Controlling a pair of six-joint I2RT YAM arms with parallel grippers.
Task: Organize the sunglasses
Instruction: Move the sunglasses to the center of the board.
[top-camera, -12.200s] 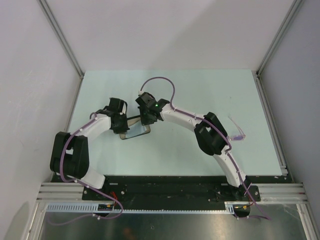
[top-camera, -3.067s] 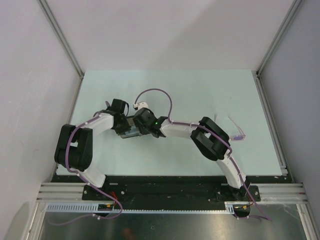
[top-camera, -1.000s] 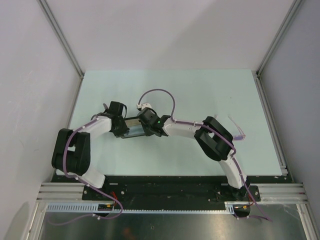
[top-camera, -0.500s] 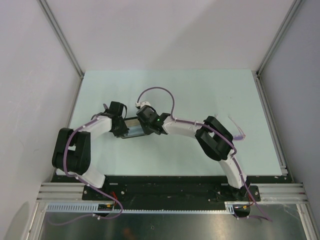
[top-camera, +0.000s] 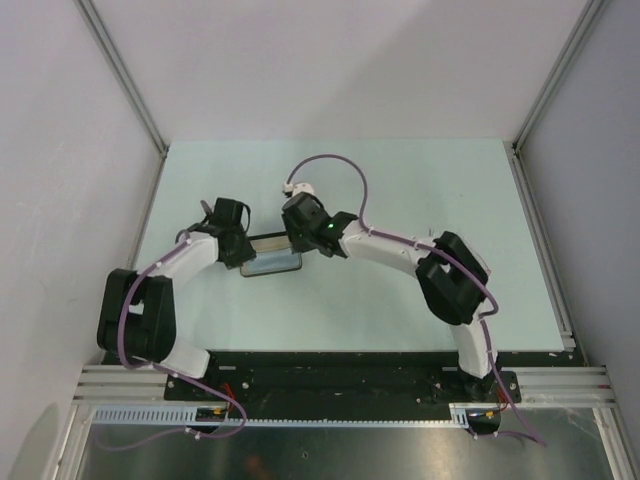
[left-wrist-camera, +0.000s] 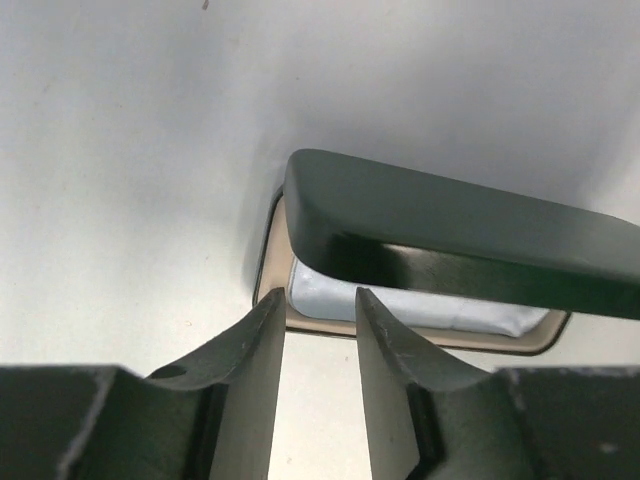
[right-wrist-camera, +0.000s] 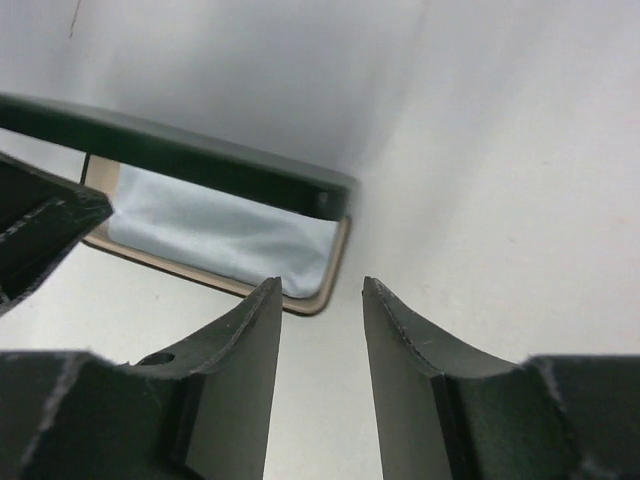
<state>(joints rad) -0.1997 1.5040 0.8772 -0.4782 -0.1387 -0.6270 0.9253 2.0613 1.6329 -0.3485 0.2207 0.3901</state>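
Sunglasses unseen, right pincer (right-wrist-camera: 320, 290) beside case (right-wrist-camera: 200, 160)

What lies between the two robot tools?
An open black case holding a pale blue cloth lies between the left tool and right tool, in the top view.

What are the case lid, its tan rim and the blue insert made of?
Lid: dark, smooth, soft sheen, crisp rounded edge; likely hard plastic or faux leather, can't tell which.
Rim: tan, matte, flat; probably a felt-like or plastic lining.
Insert: pale blue, matte, soft wrinkles; looks like cloth, likely microfibre.
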